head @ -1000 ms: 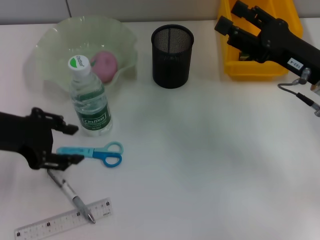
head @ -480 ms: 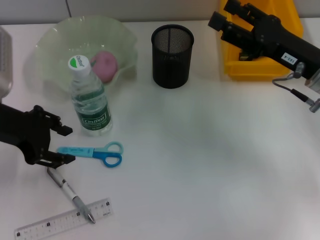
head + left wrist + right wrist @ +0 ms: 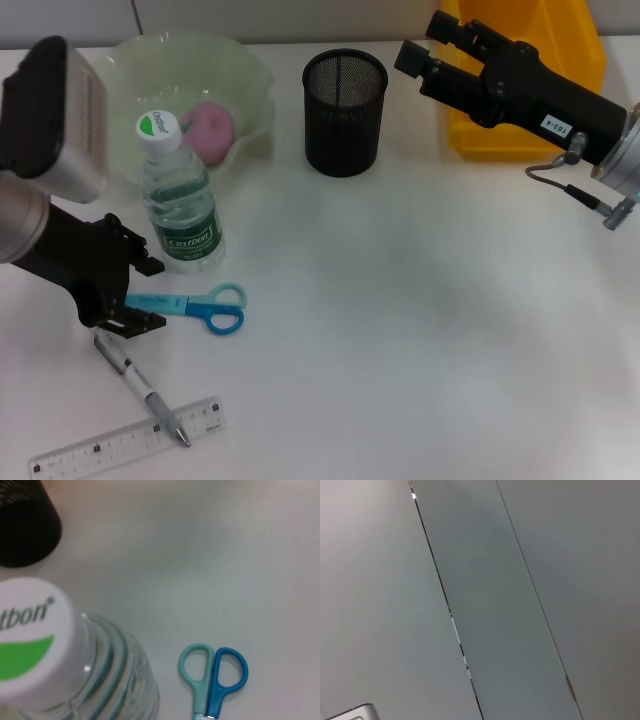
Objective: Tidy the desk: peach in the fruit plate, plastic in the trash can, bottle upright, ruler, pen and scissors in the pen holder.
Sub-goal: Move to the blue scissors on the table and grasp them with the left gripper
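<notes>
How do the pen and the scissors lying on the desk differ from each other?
The scissors are blue, two shades of it, with looped handles; the pen is a slim grey and silver stick. The scissors lie nearly level just below the bottle; the pen runs diagonally, its tip resting over the ruler. The left gripper sits at the scissors' blade end, while the pen's upper end lies just beneath it. Both lie flat, outside the pen holder.

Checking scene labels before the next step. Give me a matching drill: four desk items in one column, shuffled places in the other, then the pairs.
Things:
1. peach
2. bottle
3. scissors
4. pen

Places:
A. flat on the desk, tip resting on the ruler
B. upright, in front of the fruit plate
C. flat on the desk, blades at the left gripper
D. inside the fruit plate

Pairs: 1-D, 2-B, 3-C, 4-A
</notes>
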Controlling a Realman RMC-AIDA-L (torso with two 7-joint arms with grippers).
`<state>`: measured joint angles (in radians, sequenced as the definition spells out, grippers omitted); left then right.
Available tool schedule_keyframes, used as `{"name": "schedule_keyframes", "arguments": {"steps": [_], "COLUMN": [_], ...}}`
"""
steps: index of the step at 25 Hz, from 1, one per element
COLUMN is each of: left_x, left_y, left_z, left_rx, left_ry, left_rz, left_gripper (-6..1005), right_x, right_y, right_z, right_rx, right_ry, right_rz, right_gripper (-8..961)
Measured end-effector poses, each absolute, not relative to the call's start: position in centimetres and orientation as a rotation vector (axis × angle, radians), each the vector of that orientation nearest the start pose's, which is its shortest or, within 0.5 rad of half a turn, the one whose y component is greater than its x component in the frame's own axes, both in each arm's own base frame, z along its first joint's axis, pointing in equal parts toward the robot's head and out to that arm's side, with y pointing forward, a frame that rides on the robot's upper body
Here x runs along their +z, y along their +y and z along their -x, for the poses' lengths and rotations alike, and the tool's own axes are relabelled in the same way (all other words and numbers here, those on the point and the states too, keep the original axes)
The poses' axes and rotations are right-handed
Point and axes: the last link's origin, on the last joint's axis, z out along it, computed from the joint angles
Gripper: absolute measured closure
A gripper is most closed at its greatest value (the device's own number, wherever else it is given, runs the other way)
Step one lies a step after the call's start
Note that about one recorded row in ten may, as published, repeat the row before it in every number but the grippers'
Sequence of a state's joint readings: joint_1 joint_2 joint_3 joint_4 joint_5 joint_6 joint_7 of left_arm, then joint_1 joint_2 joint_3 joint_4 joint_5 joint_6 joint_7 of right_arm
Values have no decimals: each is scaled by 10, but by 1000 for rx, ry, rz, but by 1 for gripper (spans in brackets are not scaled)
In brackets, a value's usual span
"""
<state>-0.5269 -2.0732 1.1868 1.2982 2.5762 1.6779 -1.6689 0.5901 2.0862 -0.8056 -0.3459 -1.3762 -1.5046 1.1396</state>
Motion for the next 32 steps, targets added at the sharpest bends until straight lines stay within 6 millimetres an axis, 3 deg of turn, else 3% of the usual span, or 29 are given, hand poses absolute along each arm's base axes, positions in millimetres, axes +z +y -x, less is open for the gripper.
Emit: {"name": "schedule_keyframes", "arguments": {"steps": [15, 26, 32], "left_x": [7, 6, 6], "left_y": [338, 341, 344], "left_z": [221, 228, 228], "left_rx": [693, 742, 747], "left_ry": [-15, -43, -39], "left_rz": [2938, 2913, 2895], "left_gripper": [368, 369, 369], "right_x": [-13, -12, -15], "right_y": [349, 348, 345], "right_z": [-223, -223, -221], "right_rx": [1291, 1294, 1245], "right_ry": [596, 596, 490], "right_rz": [2343, 2343, 2397], "right_gripper": [167, 166, 166]}}
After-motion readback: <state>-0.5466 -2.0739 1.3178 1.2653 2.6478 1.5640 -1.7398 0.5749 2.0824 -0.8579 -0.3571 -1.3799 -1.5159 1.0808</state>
